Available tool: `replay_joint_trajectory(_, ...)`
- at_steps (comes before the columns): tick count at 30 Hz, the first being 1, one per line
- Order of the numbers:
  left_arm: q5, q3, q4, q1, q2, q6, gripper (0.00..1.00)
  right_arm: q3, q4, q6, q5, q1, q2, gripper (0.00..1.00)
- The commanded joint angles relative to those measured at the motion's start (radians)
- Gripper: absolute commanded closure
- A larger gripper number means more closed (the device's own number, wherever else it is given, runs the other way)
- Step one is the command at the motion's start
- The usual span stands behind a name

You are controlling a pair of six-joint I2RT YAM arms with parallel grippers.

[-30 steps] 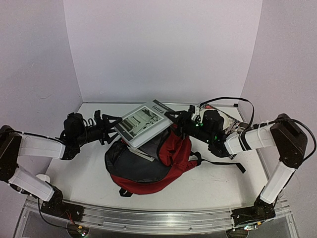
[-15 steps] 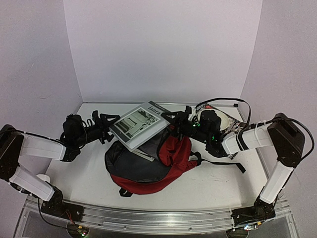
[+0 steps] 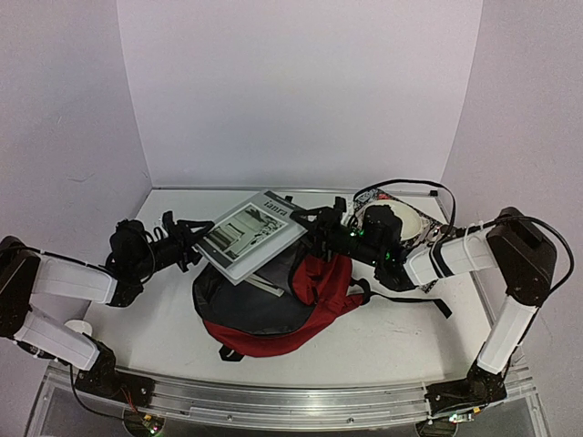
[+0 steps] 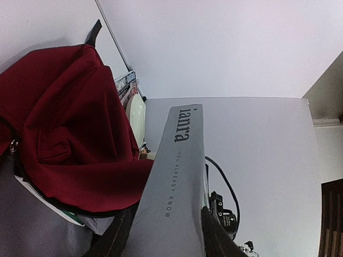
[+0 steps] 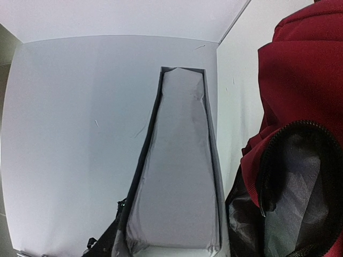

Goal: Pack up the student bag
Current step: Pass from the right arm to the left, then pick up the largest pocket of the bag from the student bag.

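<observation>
The student bag [image 3: 314, 305] lies mid-table, dark red, its mouth open and grey lining [image 3: 241, 305] showing. A grey book [image 3: 248, 235] titled "ianra" hangs tilted above the bag's open mouth. My left gripper [image 3: 194, 238] is shut on the book's left edge; in the left wrist view its fingers [image 4: 217, 238] press both sides of the book [image 4: 179, 160], with the bag [image 4: 69, 123] to the left. My right gripper [image 3: 312, 223] is at the book's right corner. The right wrist view has the book [image 5: 179, 176] running out from between its jaws, fingers hidden, bag [image 5: 300, 80] at right.
A white bowl [image 3: 417, 224] on patterned paper sits behind the right arm at the back right, under a looping black cable [image 3: 410, 185]. A flat white book edge [image 3: 264, 280] pokes from the bag's mouth. A black strap [image 3: 414, 300] trails right. Walls close the back and sides.
The book has shifted left and tipped lower on its left side. Both arms followed it leftward. My left jaws still hold the book's edge.
</observation>
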State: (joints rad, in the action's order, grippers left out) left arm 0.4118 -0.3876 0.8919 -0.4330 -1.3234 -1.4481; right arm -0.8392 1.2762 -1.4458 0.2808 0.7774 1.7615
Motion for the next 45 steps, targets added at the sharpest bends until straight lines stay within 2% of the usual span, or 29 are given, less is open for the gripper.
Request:
replay_joint_trajectory(1, -0.029, 0.030, 0.055, 0.058, 0.071, -0.002, 0.65, -0.036, 0.140, 0.108, 0.044, -0.012, -0.026, 0.42)
replay_joint_trajectory(4, -0.017, 0.053, 0.053, 0.110, 0.098, 0.006, 0.65, -0.069, -0.056, 0.223, 0.093, -0.022, -0.051, 0.37)
replay_joint_trajectory(8, 0.027, 0.073, 0.041, 0.175, 0.122, 0.018, 0.64, -0.168, -0.455, 0.447, 0.117, -0.023, -0.094, 0.29)
replay_joint_trajectory(16, 0.186, 0.050, -0.064, 0.346, 0.135, 0.087, 0.64, -0.356, -1.063, 0.789, 0.068, -0.023, -0.131, 0.24)
replay_joint_trajectory(25, 0.317, -0.007, -0.218, 0.421, 0.149, 0.201, 0.64, -0.509, -1.388, 1.019, -0.131, -0.021, -0.070, 0.18)
replay_joint_trajectory(36, 0.420, -0.032, -0.360, 0.425, 0.262, 0.271, 0.64, -0.687, -1.442, 1.106, -0.158, -0.021, 0.135, 0.17)
replay_joint_trajectory(38, 0.433, -0.033, -0.384, 0.425, 0.285, 0.280, 0.64, -0.706, -1.443, 1.118, -0.151, -0.022, 0.158, 0.21)
replay_joint_trajectory(40, 0.453, -0.035, -0.411, 0.425, 0.303, 0.295, 0.64, -0.726, -1.443, 1.126, -0.135, -0.022, 0.176, 0.29)
replay_joint_trajectory(45, 0.527, -0.020, -0.464, 0.425, 0.334, 0.328, 0.64, -0.759, -1.447, 1.149, -0.159, -0.023, 0.172, 0.67)
